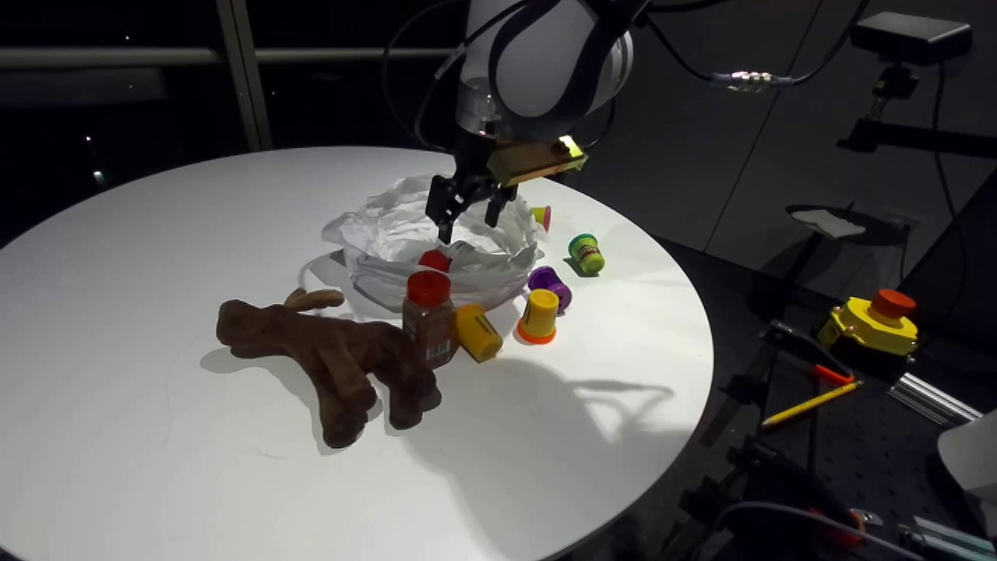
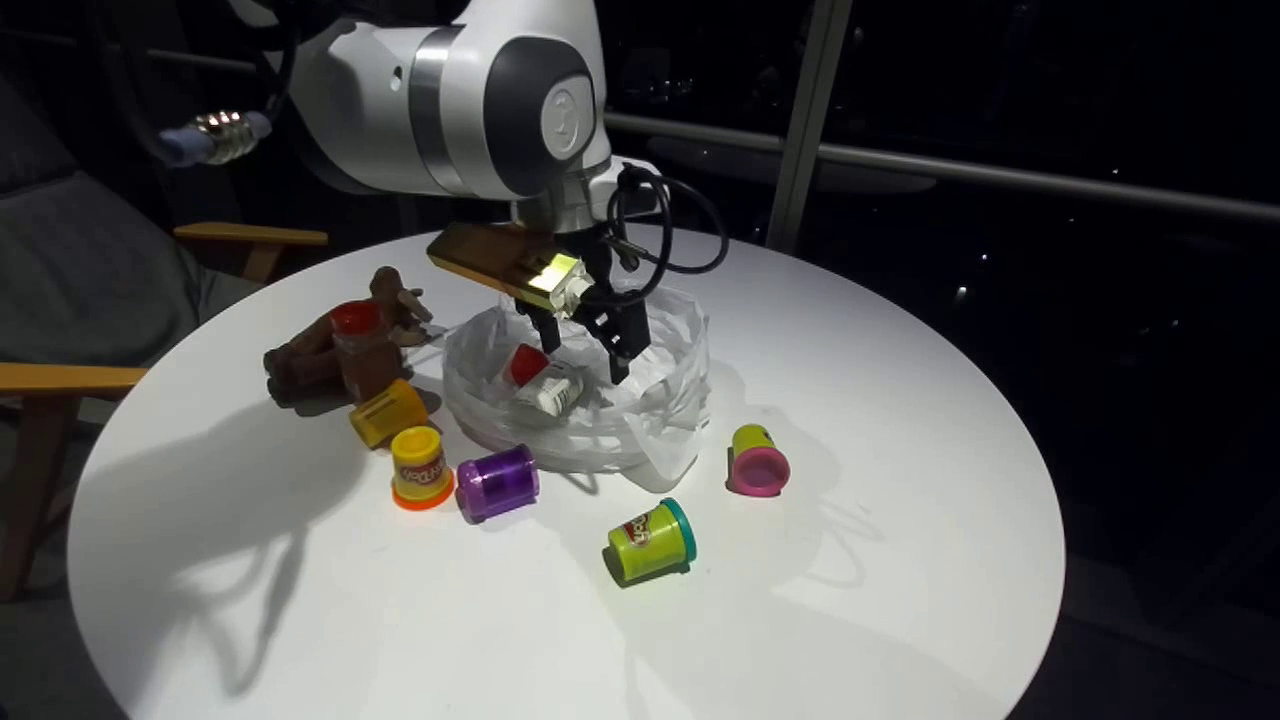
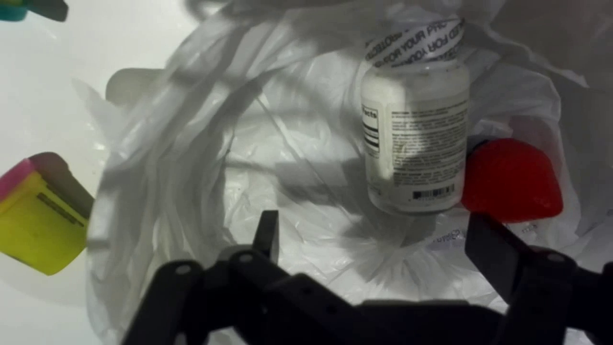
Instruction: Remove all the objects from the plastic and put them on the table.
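- Hovering over the mouth of the whitish plastic bag (image 2: 610, 450), the pincer (image 3: 378, 244) has its jaws spread wide, with crinkly plastic visible in the gap.
- So, the white bottle (image 3: 416, 143) is on its side inside the bag. In the wrist view it's just past the fingertips, higher up the picture and nearer the right-hand one.
- Red toy piece (image 3: 515, 182) is in the bag too, right beside that bottle. The right-hand fingertip (image 3: 491, 254) overlaps its lower edge in the wrist view, can't tell if they touch.
- Out on the round white tabletop (image 2: 930, 500): brown plush toy (image 1: 327, 351) lying next to the upright red-capped bottle (image 1: 432, 323), both outside the bag and away from the pincer.
- Same deal with the tubs: a yellow tub (image 2: 388, 413) on its side, a second yellow tub (image 2: 421, 460) stood on its orange lid, plus a purple tub (image 2: 498, 483), a green tub (image 2: 648, 543) and a pink-lidded tub (image 2: 758, 462), all three tipped over.
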Controlling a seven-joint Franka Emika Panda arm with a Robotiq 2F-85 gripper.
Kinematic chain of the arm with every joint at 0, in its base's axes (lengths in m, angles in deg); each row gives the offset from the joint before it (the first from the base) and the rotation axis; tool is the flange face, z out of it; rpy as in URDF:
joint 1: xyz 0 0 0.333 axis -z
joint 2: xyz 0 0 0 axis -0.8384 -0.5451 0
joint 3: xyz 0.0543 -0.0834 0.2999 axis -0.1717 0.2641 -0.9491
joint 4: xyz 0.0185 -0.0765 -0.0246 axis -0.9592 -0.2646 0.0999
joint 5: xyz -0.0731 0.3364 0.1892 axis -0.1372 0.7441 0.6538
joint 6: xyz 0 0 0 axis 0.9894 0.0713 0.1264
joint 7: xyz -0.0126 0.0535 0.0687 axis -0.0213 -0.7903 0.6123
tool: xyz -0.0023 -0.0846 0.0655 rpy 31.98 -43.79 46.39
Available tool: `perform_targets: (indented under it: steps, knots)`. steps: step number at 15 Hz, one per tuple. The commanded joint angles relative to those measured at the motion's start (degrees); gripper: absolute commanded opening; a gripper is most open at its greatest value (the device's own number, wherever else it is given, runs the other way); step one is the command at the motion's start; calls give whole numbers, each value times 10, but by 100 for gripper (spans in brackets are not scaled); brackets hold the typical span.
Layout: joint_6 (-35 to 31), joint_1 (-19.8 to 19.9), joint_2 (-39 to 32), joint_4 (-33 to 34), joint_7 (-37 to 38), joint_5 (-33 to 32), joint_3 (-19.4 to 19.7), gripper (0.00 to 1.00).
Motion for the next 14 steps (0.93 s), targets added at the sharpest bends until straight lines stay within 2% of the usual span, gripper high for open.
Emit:
perform_targets:
  steps: [1,7,11,14]
  knots:
    - [-38,9,58,-59,-32,16,-14,100]
    - [-30,24,78,-95,-77,18,-27,100]
    - [-10,36,51,-77,-101,25,-43,100]
    - [0,25,33,-59,-88,19,-34,100]
